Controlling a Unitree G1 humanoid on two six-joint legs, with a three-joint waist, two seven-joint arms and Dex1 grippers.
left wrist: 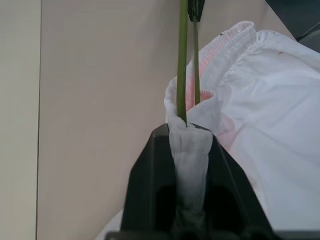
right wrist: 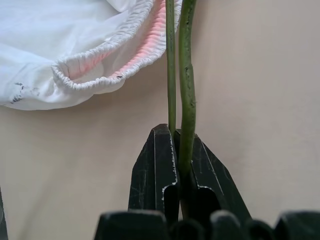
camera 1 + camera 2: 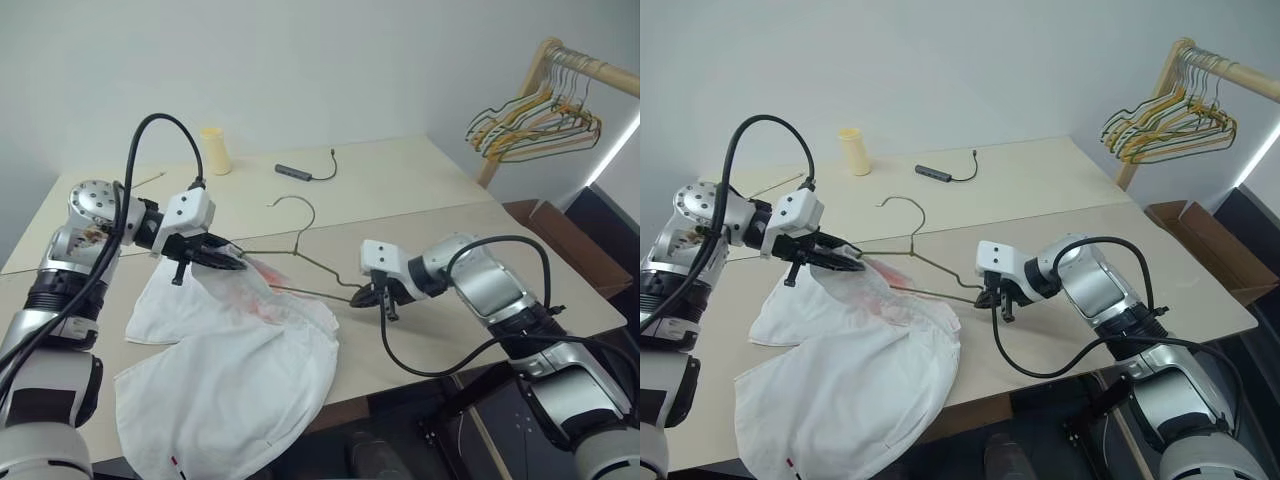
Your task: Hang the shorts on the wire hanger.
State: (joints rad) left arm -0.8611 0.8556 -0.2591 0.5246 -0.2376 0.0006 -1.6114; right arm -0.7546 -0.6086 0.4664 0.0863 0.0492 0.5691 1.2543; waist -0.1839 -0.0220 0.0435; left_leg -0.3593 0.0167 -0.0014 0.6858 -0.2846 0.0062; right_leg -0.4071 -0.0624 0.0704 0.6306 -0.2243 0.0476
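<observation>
I see a yellow cup and a small grey hub on the table (image 3: pixel 420 180) toward its far edge. The shorts (image 3: pixel 235 375) droop over its near edge. My left gripper (image 3: pixel 228 260) pinches their waistband; my right gripper (image 3: pixel 368 295) pinches the wire hanger (image 3: pixel 300 245) mid-table.
</observation>
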